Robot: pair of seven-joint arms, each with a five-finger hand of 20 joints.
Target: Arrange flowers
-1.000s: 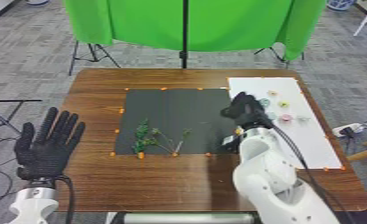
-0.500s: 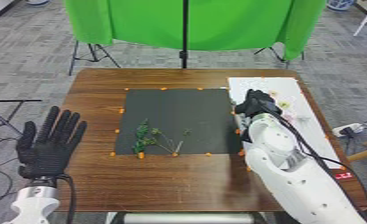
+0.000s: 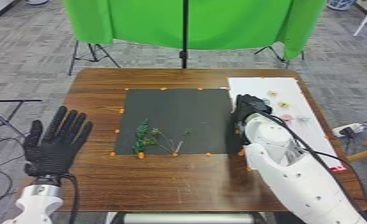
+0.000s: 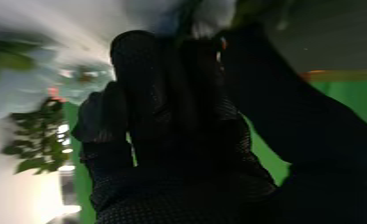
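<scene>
Several green stems (image 3: 142, 139): on the dark mat (image 3: 175, 107), near left.
Blooms (image 3: 286, 117): on the white sheet (image 3: 317, 150).
Right hand (image 3: 253, 104): between mat and sheet; partly closed, probably holding a stem.
Left hand (image 3: 53, 152): spread wide, empty.
Sheet step: probably picking a bloom.
Mat move: likely securing its stem, then carrying gently across.
</scene>
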